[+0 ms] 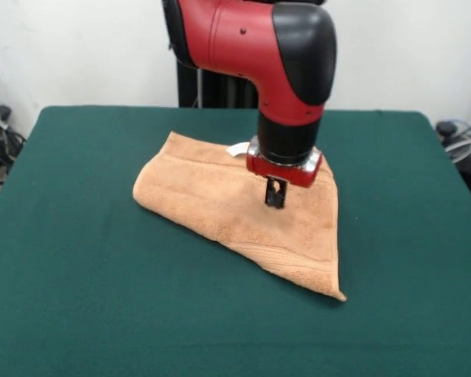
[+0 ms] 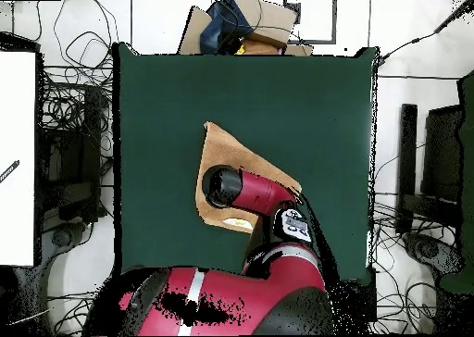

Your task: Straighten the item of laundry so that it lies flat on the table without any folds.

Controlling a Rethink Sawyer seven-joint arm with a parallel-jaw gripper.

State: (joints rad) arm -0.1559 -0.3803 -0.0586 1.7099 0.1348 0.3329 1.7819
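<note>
Towel (image 1: 220,196): you are seeing one, lying mid-table, folded into a rough triangle.
Table (image 1: 78,298): one, green.
Gripper (image 1: 275,196): one, hanging over the towel; jaws sitting narrow, holding nothing.

In the overhead view, the tool and part of the towel (image 2: 227,153) are hidden beneath the arm (image 2: 255,193).

No text legible — tag and labels unreadable.
</note>
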